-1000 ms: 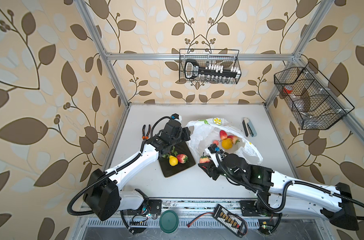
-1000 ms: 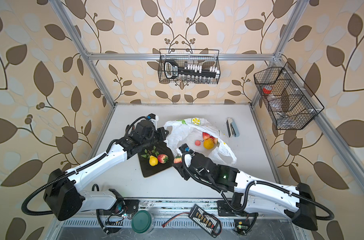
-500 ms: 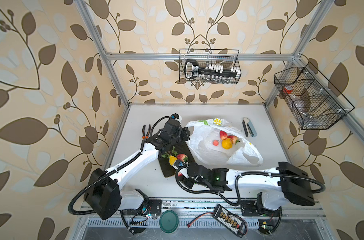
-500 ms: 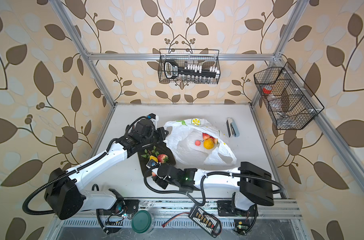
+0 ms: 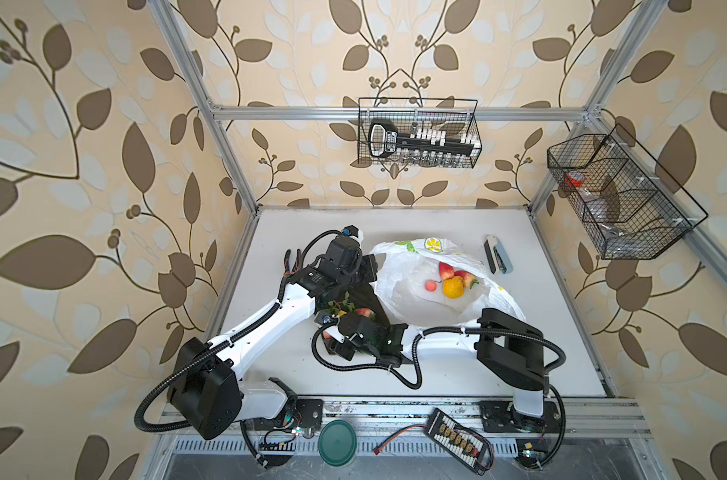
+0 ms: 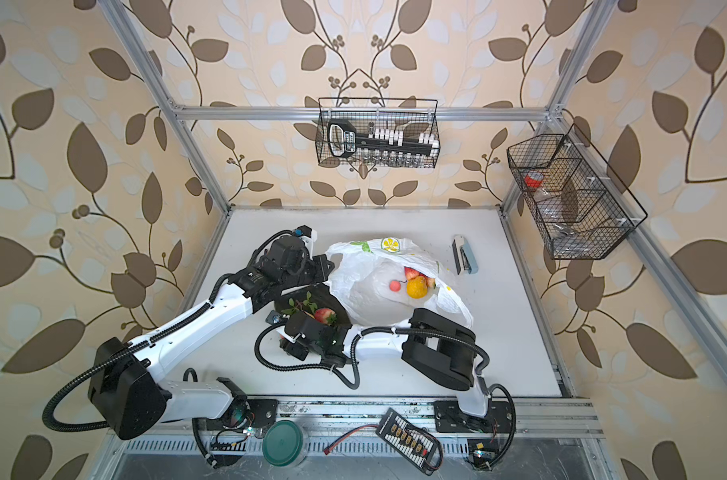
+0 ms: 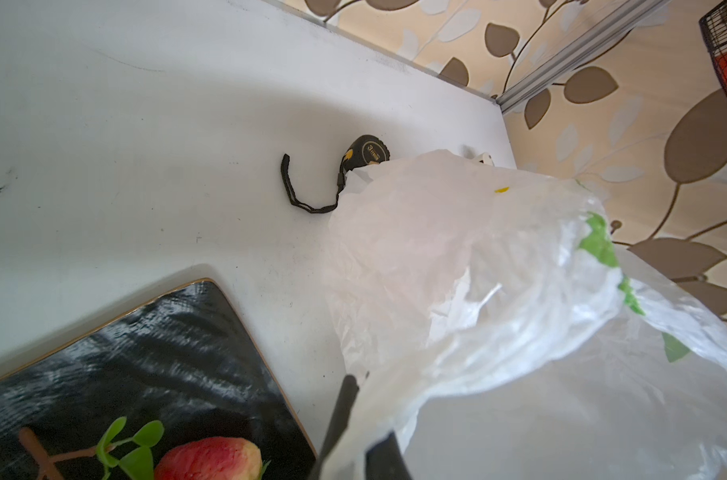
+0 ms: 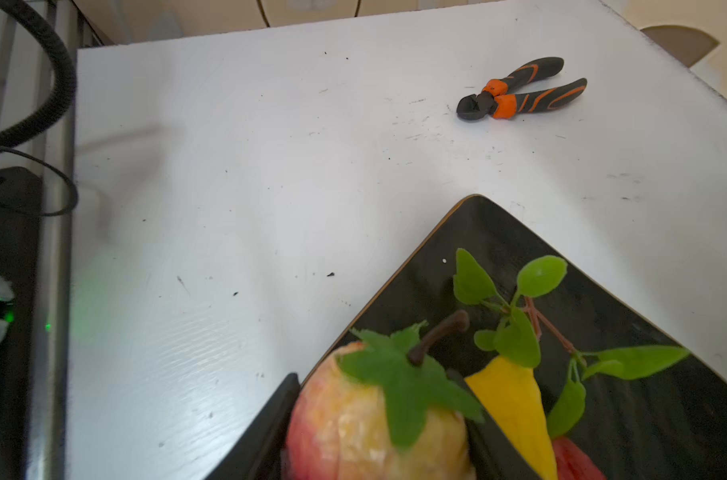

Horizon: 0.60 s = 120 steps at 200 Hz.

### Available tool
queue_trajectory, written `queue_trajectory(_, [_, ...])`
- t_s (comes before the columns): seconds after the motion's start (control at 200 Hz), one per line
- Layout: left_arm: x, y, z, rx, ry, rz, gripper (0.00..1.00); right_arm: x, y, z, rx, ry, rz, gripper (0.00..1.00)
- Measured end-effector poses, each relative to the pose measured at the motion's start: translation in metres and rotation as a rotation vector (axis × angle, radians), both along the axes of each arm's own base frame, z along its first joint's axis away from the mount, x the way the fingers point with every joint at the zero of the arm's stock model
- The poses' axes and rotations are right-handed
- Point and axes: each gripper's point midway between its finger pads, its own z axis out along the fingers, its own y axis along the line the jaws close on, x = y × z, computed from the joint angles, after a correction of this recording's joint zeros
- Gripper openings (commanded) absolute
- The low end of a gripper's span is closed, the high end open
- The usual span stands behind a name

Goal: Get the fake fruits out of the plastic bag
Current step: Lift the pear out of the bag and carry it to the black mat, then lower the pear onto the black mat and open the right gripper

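Right wrist view: the right gripper (image 8: 374,384), beside the thin white lemon-printed plastic bag (image 5: 407,291) a second ago, now hangs over a corner of the square black gold-rimmed tray (image 8: 644,415), fingers half apart, clamping a glossy pink-and-yellow toy peach (image 8: 345,432) with green leaf. The left gripper (image 7: 362,428) stays pinched on that bag; red and yellow toy fruits (image 5: 453,287) lie inside, well apart from the right gripper.
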Motion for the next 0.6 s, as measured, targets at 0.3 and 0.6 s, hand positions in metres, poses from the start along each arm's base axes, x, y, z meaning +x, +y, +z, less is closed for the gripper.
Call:
queue_trajectory(0.3, [-0.002,0.002,-0.003,0.024,0.002,-0.013,0.00,0.011,0.000,-0.030,-0.079,-0.029,-0.016,0.64])
queue_trajectory(0.6, [-0.002,0.002,-0.001,0.027,-0.006,-0.013,0.00,0.014,-0.001,-0.029,-0.082,-0.054,-0.024,0.80])
